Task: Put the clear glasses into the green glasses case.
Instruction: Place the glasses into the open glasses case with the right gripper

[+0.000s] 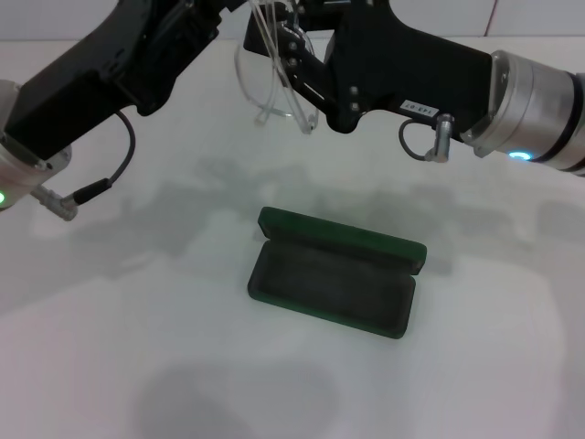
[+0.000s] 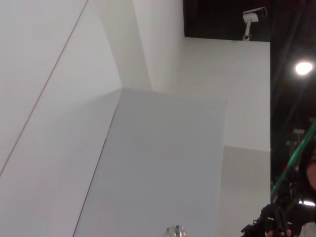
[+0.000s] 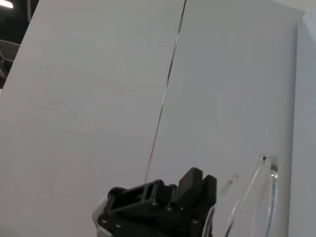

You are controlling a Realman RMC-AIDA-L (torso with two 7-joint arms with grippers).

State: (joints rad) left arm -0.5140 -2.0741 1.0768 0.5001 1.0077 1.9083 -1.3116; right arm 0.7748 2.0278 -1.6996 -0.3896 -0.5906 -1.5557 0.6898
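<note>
Clear glasses (image 1: 274, 78) held aloft between two black grippers, well above and behind the green glasses case (image 1: 336, 272). Right gripper (image 1: 297, 57) clenched on the frame near one lens edge, apparently to steady it while the thin arms hang down folded. Left gripper (image 1: 215, 18) close against the other side, at the top margin of the head view; grip there impossible to tell, fingers cut off. Raised this high, probably, to bring the arms together before lowering into the narrow tray.

Case resting on the white table (image 1: 110, 347), lid tipped back and open toward the robot, grey-green felt lining bare, nothing inside. In the right wrist view, one clear temple tip (image 3: 266, 170) beside the opposite gripper's dark housing (image 3: 163, 207). Placement not yet done.
</note>
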